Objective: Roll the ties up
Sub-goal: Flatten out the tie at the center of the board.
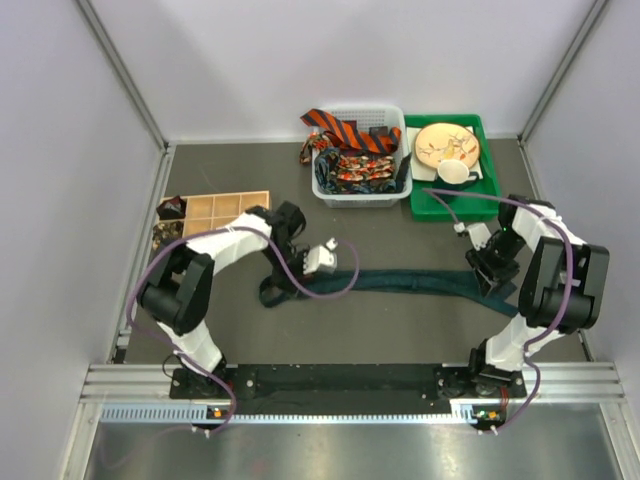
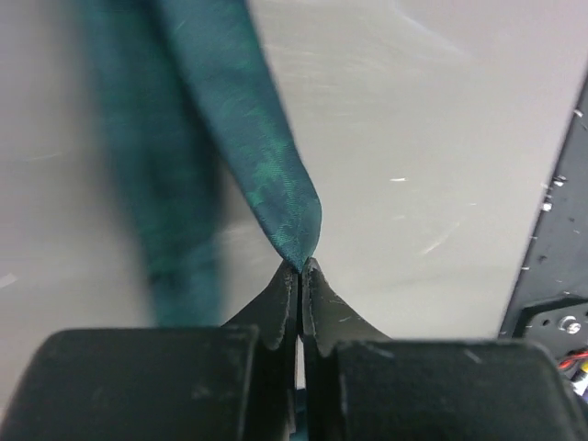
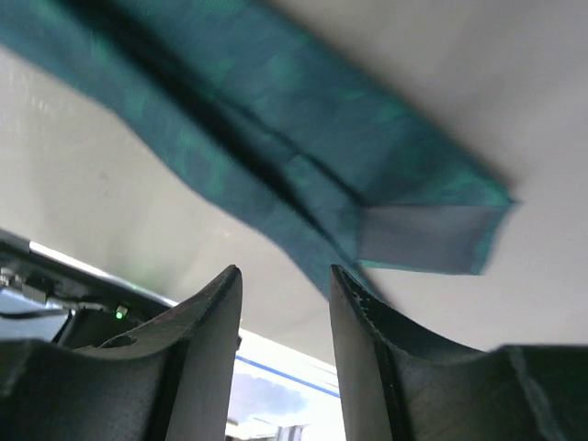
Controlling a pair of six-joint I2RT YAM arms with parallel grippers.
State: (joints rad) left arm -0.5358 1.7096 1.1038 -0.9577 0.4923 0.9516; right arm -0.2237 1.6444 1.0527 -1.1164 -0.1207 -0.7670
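Only the left wrist view shows left tool point(image 2: 301, 266) pinching the teal tie point(image 2: 262, 156); right tool point(image 3: 285, 272) gapes.

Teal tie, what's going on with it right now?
The left gripper is shut on a pointed tip of the teal tie, which lies stretched across the table between the two arms. The right gripper is open near the tie's other end and grips nothing. No part of the tie looks rolled yet. Other ties sit in the basket at the back.
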